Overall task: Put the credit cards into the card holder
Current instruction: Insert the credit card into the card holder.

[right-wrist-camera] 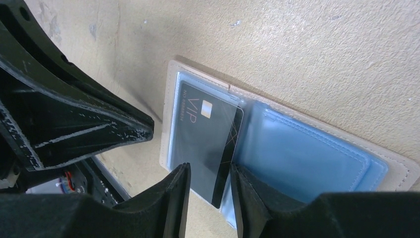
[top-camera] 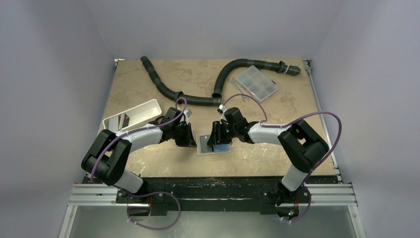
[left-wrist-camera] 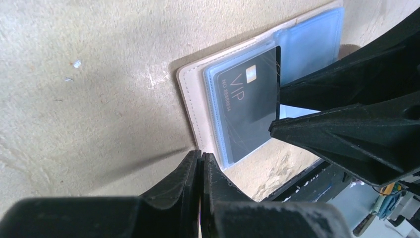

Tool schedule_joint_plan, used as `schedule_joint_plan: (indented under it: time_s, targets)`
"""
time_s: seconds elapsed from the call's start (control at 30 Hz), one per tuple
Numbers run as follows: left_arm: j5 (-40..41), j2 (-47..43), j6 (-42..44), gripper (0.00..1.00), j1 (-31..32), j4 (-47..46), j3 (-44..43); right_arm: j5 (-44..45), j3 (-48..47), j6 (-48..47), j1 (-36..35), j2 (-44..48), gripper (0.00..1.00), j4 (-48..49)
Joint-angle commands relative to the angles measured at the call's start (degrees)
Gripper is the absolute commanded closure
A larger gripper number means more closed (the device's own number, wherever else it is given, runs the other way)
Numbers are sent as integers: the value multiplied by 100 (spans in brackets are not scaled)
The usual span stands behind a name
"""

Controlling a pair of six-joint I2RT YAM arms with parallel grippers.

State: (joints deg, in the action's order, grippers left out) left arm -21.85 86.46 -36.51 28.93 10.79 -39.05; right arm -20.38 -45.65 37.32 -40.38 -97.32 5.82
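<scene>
**One dark card partly sleeved in the open wallet**

The small tan-beige folding wallet point(right-wrist-camera: 307, 153) lies opened flat on the mottled beige table point(right-wrist-camera: 322, 44), pale blue lining upward, near the front middle of the table in the top view. A thin dark rectangular card point(right-wrist-camera: 205, 144), printed "VIP" with a small pale chip patch, lies flat on one half, mostly under a clear plastic sleeve. Its long free edge sticks out of the sleeve and reaches the centre fold. The other half shows a stitched blue pocket.

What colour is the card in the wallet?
The card is black with pale VIP lettering; clearest in the left wrist view.
</scene>
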Motion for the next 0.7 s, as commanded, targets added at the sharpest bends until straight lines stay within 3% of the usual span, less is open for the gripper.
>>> schedule_joint_plan:
  time_s: [0.0,0.27,0.4,0.53,0.67]
  targets:
    - [261,-92,214,98,-25,135,-188,132,39,-76,-10,150,56,-223]
    - [-67,475,-362,100,468,-791,25,-194,-103,422,-354,108,59,323]
    - [294,274,-209,100,472,-290,-168,-295,67,596,-285,241,60,516]
    - [545,104,18,99,350,311,-354,335,-29,46,-166,514,53,-215]
    - [539,-181,220,77,-180,907,-466,658,38,-555,58,881,44,-678]
